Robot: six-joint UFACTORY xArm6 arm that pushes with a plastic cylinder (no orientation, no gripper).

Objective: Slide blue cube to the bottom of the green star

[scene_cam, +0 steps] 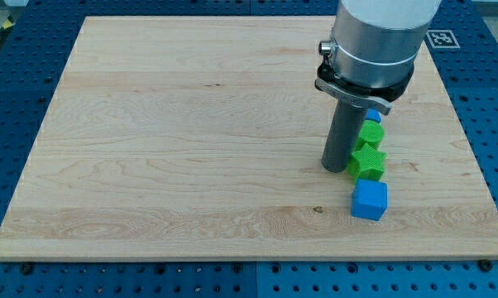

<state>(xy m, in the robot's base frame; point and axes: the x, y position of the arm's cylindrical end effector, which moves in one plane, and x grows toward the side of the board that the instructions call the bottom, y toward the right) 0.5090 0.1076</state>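
My tip [335, 169] rests on the wooden board [166, 149], a plain rod end with nothing to open or close and nothing held. Just to the view's right of it sits the green star [368, 161], apparently touching or nearly touching the rod. The blue cube [369, 200] lies below and to the right of my tip, directly under the star and close against it; it is a bright blue block with a lighter top face and slightly rounded edges. Above the star, right of the rod, are another green block [371, 132] and a small blue block [373, 117], partly hidden.
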